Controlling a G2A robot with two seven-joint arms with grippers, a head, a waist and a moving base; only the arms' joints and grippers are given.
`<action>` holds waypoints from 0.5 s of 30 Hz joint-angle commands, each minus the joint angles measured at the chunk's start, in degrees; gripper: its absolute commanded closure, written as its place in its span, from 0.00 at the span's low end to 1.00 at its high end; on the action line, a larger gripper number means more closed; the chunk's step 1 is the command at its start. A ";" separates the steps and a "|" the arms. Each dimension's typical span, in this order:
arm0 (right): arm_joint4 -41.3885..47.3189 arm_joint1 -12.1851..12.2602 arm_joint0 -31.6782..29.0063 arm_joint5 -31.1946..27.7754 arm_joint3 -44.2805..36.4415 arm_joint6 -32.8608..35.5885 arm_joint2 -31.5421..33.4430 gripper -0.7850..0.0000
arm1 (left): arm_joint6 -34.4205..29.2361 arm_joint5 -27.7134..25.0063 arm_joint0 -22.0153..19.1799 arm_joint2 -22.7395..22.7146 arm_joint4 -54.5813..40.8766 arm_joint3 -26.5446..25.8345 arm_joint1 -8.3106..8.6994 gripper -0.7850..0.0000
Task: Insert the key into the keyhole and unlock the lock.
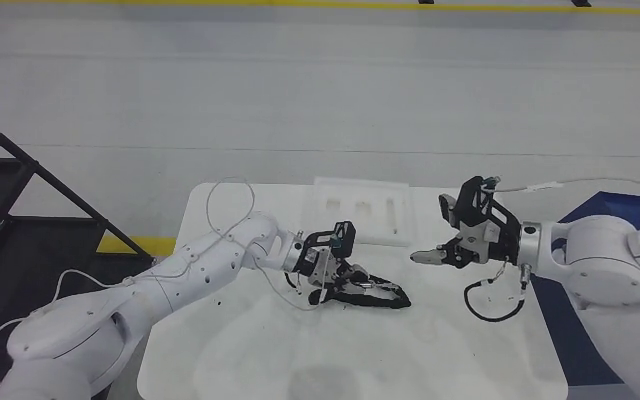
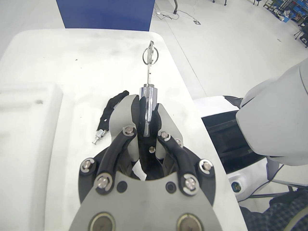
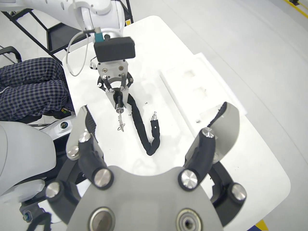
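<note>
While the left tool (image 2: 145,102) clamps the lock (image 2: 148,96) near the centre of the table (image 2: 72,61), with the key (image 2: 150,56) lodged in its keyhole (image 2: 149,86), the right tool (image 3: 156,108) hangs wide open and empty at the lock's 3 o'clock.

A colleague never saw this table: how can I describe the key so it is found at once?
On the white table, find the left tool, shut on a chrome lock cylinder. The key sticks out of its end; unlike the loose pin nearby, it carries a ring.
</note>
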 commanded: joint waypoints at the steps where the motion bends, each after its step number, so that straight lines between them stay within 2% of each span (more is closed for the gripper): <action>1: -0.07 0.16 -0.97 -0.08 -0.06 -0.82 1.41 0.00 | -2.64 0.00 1.01 -0.03 -0.52 -0.15 -0.65 1.00; 7: -0.44 0.52 -3.44 -0.47 -0.62 -2.14 4.24 0.00 | -8.42 0.00 3.48 -0.03 -2.52 1.33 -2.88 1.00; 8: -0.50 0.56 -3.71 -0.47 -0.75 -2.24 4.48 0.00 | -8.65 0.00 3.82 -0.03 -3.14 1.59 -3.26 0.86; 9: -0.49 0.58 -3.95 -0.49 -0.88 -2.40 4.65 0.00 | -8.25 0.00 4.07 -0.03 -4.14 1.97 -3.60 0.00; 15: -0.52 0.53 -4.28 -1.30 -0.68 -3.48 4.19 0.00 | -8.13 0.00 4.07 -0.03 -7.08 4.14 -5.07 0.00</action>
